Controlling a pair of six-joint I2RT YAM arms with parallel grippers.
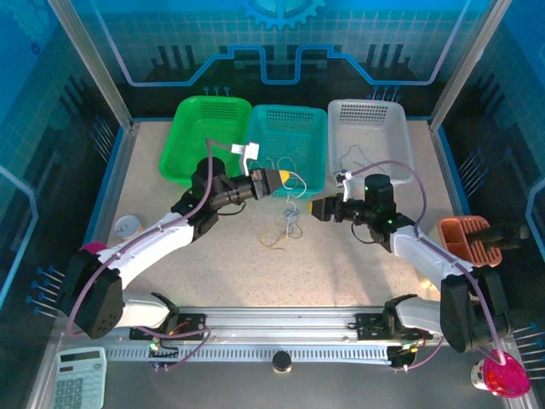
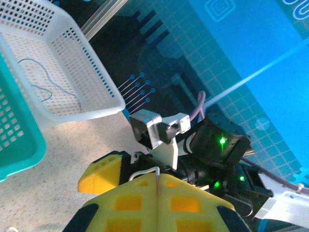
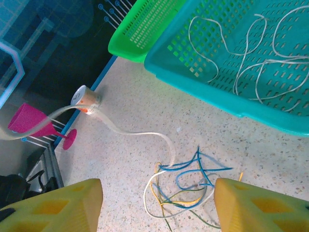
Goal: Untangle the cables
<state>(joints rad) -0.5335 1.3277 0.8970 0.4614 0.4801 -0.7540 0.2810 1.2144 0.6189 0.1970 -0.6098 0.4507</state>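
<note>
**Left claw (image 2: 157,180) clamped on one whitish cable (image 2: 144,170); right claw (image 3: 157,186) open at the tangle (image 3: 186,186).**

The left claw is closed, and the whitish cable loops out of the seam between its pads, probably so that this strand can be drawn free. The right claw's pads stand wide apart with nothing between them. It faces the tangle, likely poised for another strand. The blue, yellow and whitish tangle lies on the bench (image 3: 145,106), at 5 o'clock from the left claw in the top view. At 12 o'clock, the teal basket (image 3: 203,92) holds whitish cables (image 3: 251,58) and the white basket (image 2: 96,92) holds a blue cable (image 2: 43,82), apparently sorted by colour.
</note>
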